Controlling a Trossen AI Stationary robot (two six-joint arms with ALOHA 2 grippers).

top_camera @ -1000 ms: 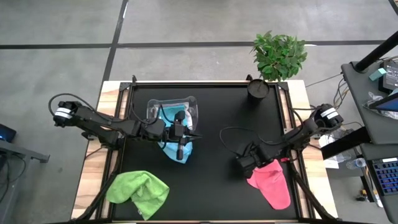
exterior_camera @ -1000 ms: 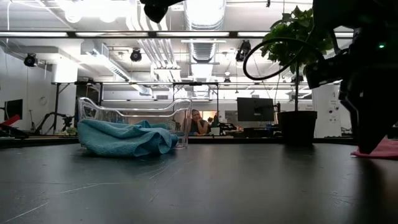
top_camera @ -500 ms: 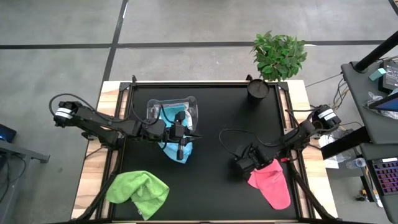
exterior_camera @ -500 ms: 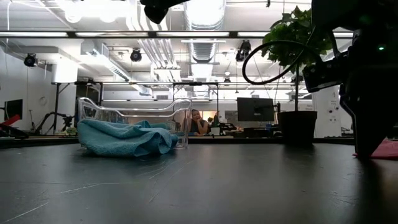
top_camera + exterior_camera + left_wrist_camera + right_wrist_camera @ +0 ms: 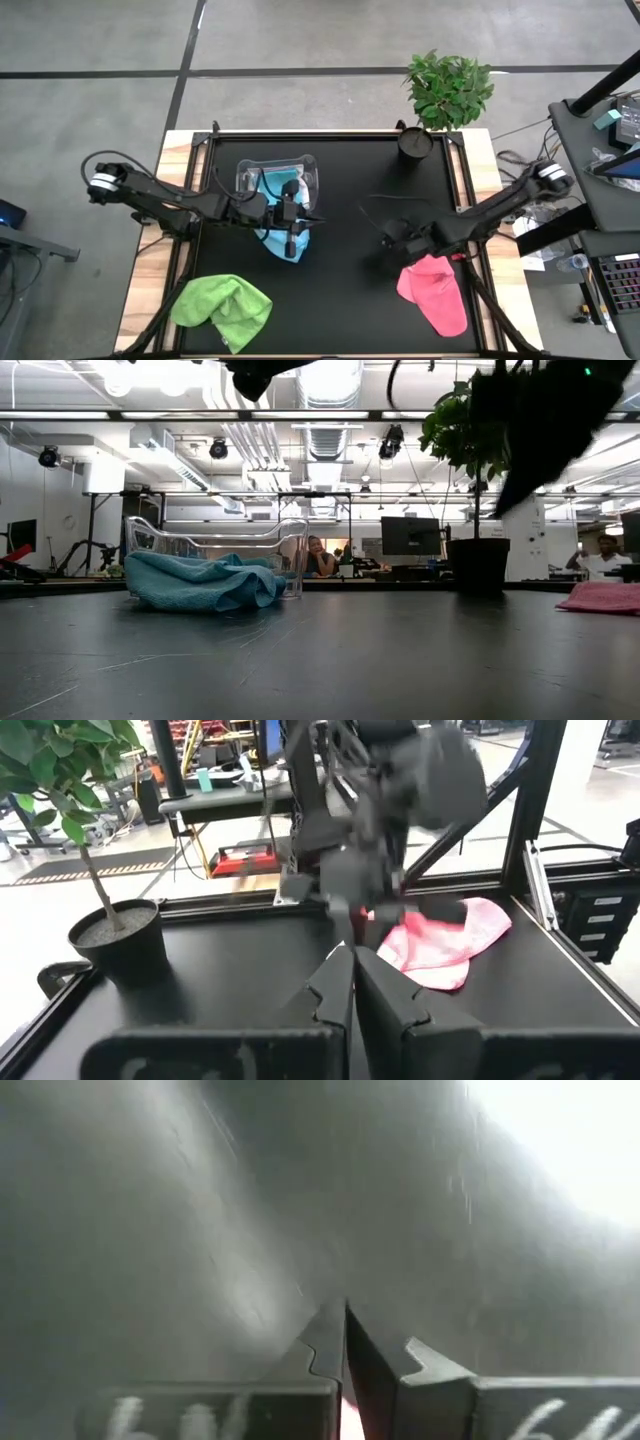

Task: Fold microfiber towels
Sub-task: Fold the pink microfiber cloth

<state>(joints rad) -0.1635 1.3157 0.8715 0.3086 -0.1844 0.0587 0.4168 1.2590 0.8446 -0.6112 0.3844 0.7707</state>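
while the pink towel (image 5: 434, 292) lies just beside it, the right gripper (image 5: 390, 240) is closed, empty.

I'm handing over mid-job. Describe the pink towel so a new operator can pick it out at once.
Start at the black table in the high view and go to the corner nearest the right arm's side, opposite the potted plant. The pink towel lies there, loosely crumpled beside the right gripper. It is the only pink cloth; the green towel is bunched at the opposite corner.

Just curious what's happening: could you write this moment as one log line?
left fingers shut, above blue towel | right fingers shut, near pink towel | green towel crumpled
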